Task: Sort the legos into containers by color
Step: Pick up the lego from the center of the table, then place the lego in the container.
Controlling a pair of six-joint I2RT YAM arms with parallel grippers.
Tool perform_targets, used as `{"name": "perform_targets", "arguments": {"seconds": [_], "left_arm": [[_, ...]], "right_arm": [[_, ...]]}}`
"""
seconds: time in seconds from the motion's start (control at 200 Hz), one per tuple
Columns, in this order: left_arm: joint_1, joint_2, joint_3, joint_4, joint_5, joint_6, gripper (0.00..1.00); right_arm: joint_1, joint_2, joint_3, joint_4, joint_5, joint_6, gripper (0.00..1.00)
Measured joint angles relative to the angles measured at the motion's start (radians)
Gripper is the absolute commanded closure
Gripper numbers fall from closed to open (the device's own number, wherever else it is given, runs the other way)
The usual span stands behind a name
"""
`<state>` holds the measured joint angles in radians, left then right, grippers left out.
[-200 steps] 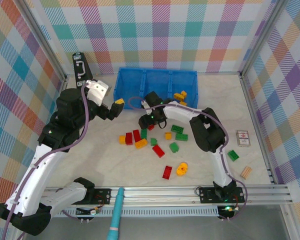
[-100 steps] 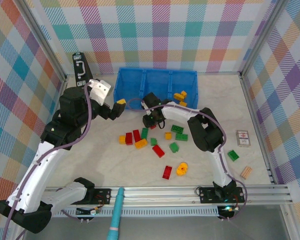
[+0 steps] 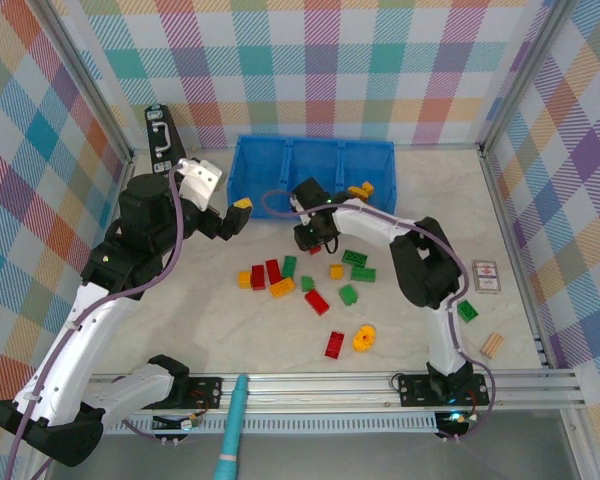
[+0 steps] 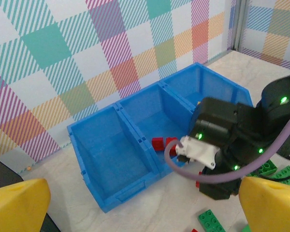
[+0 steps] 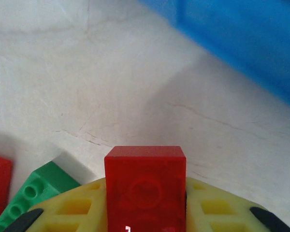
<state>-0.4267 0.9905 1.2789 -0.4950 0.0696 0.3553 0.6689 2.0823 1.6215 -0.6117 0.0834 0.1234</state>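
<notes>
**While a red brick sits clamped in the right gripper, the tray lies just beyond it**

Because the right gripper (image 5: 145,193) is closed on a red brick (image 5: 145,186), the coming move turns on where the tray (image 3: 310,165) lies from it. In the top view the gripper hangs just in front of the tray's near wall, roughly opposite the middle compartment. In the right wrist view the blue wall runs across the upper right, so the tray is ahead and slightly to the right of the fingers (image 5: 77,212). The right arm is plainly the nearer one for this drop.

The left gripper (image 3: 232,213) hovers near the tray's left end, its jaws wide apart and holding nothing.

Two red pieces (image 4: 162,143) appear to lie in the middle compartment. That makes it the likely target, though the right arm covers part of that compartment in the left wrist view. The held brick's lower part is cut off by the frame edge, so its long axis cannot be told. How high it hangs above the table (image 5: 87,72) is also unclear. Other bricks (image 3: 300,285) lie loose on the table nearer the arm bases, one green brick (image 5: 34,193) just left of the fingers.
</notes>
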Motion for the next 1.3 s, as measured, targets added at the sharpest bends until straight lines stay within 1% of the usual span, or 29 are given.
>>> {"name": "perform_targets", "arguments": {"seconds": [0.1, 0.265, 0.42, 0.535, 0.74, 0.93, 1.215, 1.3], "left_arm": [[0.0, 0.0, 0.0, 0.0, 0.0, 0.0, 0.0], [0.0, 0.0, -0.001, 0.0, -0.003, 0.0, 0.0], [0.0, -0.005, -0.008, 0.0, -0.003, 0.0, 0.0], [0.0, -0.006, -0.011, 0.001, -0.004, 0.001, 0.0], [0.0, -0.006, -0.014, 0.001, -0.01, 0.001, 0.0], [0.0, -0.006, -0.02, 0.003, -0.01, 0.001, 0.0], [0.0, -0.006, -0.02, 0.008, -0.01, 0.001, 0.0], [0.0, -0.006, -0.02, 0.008, -0.01, 0.001, 0.0]], "right_arm": [[-0.014, -0.034, 0.03, -0.006, 0.018, -0.006, 0.66], [-0.034, -0.031, 0.14, 0.0, 0.056, -0.033, 0.66], [-0.047, 0.033, 0.263, 0.05, 0.105, -0.058, 0.66], [-0.049, 0.103, 0.317, 0.093, 0.15, -0.069, 0.66], [-0.059, 0.212, 0.349, 0.161, 0.214, -0.096, 0.66], [-0.061, 0.271, 0.362, 0.21, 0.253, -0.101, 0.65], [-0.061, 0.299, 0.369, 0.245, 0.288, -0.081, 0.54], [-0.061, 0.299, 0.369, 0.245, 0.291, -0.082, 0.52]]}}
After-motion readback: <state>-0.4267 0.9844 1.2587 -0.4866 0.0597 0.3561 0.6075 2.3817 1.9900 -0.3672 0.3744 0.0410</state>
